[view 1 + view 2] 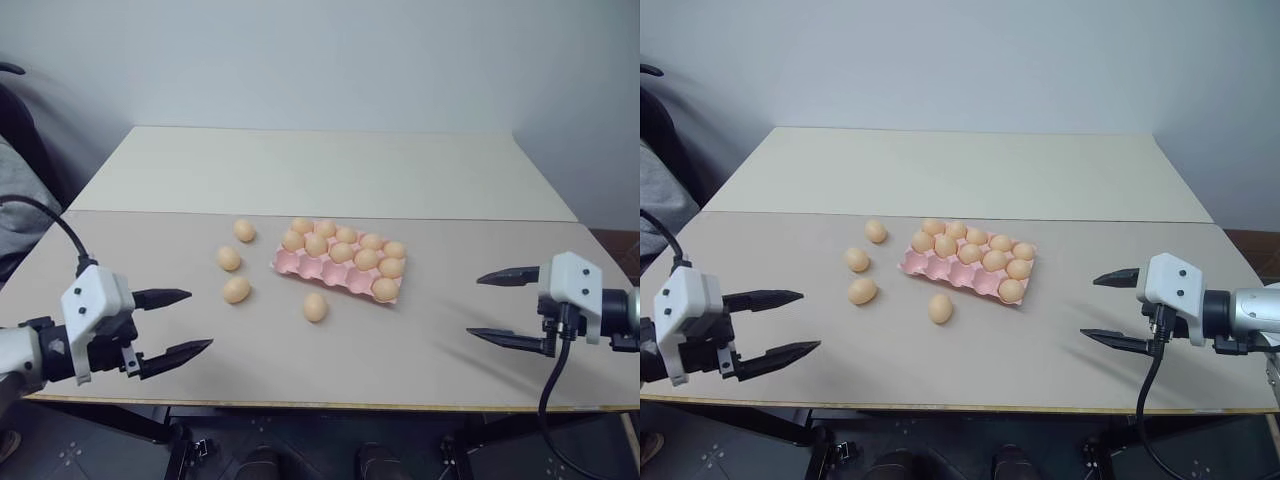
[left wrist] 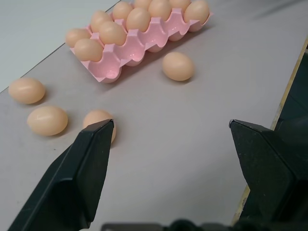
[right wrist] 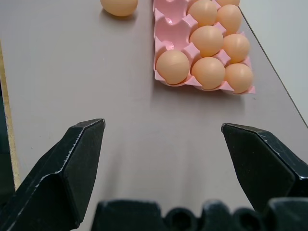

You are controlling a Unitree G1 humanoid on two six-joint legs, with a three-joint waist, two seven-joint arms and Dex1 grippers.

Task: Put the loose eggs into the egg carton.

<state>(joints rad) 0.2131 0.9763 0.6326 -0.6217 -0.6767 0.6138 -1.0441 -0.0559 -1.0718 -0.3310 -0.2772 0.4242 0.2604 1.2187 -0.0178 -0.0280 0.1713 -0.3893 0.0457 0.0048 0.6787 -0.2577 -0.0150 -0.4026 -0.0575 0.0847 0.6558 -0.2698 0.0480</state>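
A pink egg carton [image 1: 306, 267] lies at the table's middle, most cups filled with tan eggs, its near row mostly bare. Loose eggs rest to its left and in front: one at the back [image 1: 244, 230], one below it [image 1: 229, 258], one nearer [image 1: 236, 290], and one in front of the carton [image 1: 315, 306]. My left gripper [image 1: 176, 322] hovers open over the near left of the table, empty, short of the loose eggs [image 2: 47, 120]. My right gripper [image 1: 503, 308] hangs open at the near right, empty, aimed toward the carton [image 3: 168, 30].
The table is two joined tops, with a seam [image 1: 320, 216] running across behind the carton. Its front edge [image 1: 330, 405] lies just below both grippers. A dark chair with grey cloth [image 1: 18, 190] stands at the far left.
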